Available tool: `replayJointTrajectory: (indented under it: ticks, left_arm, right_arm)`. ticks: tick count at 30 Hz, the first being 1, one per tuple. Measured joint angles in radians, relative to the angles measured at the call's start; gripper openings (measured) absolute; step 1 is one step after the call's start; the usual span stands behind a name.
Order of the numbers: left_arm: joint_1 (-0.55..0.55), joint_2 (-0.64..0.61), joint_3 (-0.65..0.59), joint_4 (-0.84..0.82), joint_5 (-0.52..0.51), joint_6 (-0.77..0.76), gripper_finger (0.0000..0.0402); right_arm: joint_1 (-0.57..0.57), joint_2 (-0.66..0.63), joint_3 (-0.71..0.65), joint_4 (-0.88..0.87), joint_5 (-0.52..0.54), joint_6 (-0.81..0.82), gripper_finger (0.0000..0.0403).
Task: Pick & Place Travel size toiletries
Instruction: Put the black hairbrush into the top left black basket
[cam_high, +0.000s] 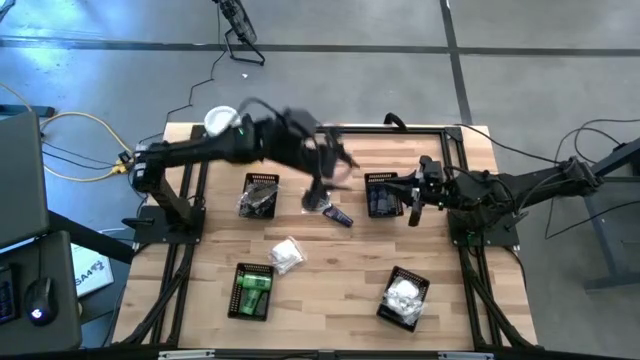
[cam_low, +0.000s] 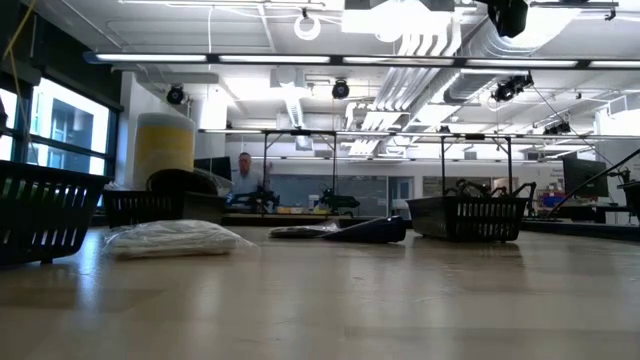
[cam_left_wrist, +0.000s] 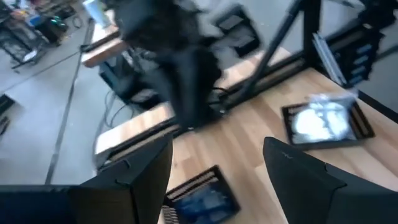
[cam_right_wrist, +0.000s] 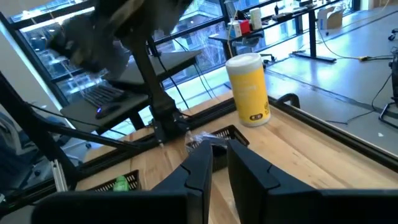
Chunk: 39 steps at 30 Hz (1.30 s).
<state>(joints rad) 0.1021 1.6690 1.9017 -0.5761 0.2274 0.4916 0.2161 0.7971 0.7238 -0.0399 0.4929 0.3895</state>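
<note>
My left gripper (cam_high: 318, 190) (cam_left_wrist: 217, 168) hangs open and empty above the middle of the table, over a dark blue tube (cam_high: 338, 215) (cam_low: 365, 230) and a silvery-clear packet (cam_high: 316, 206) that lie flat on the wood. A white packet (cam_high: 287, 255) (cam_low: 175, 238) lies nearer the near edge. My right gripper (cam_high: 414, 212) (cam_right_wrist: 219, 165) is shut and empty, its fingertips over the basket of blue tubes (cam_high: 384, 196) (cam_left_wrist: 199, 200). The low view shows neither gripper.
Three more black mesh baskets stand on the table: silvery packets (cam_high: 260, 195), green bottles (cam_high: 252, 290), white packets (cam_high: 405, 298) (cam_left_wrist: 323, 121). A yellow canister with a white lid (cam_high: 220, 122) (cam_right_wrist: 249, 90) stands at the far left corner. Bare wood lies between the near baskets.
</note>
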Motion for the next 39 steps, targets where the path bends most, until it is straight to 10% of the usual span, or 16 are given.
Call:
replayJointTrajectory:
  ticks: [18,39]
  left_arm:
    - [-0.101,0.0,-0.136,0.062,-0.039,0.02,0.0244]
    - [-0.009,-0.256,-0.528,0.311,0.028,-0.047,0.0139]
  right_arm:
    - [-0.006,0.0,0.0,0.005,0.006,-0.001,0.0042]
    - [-0.134,0.0,0.0,0.087,0.005,-0.002,0.0042]
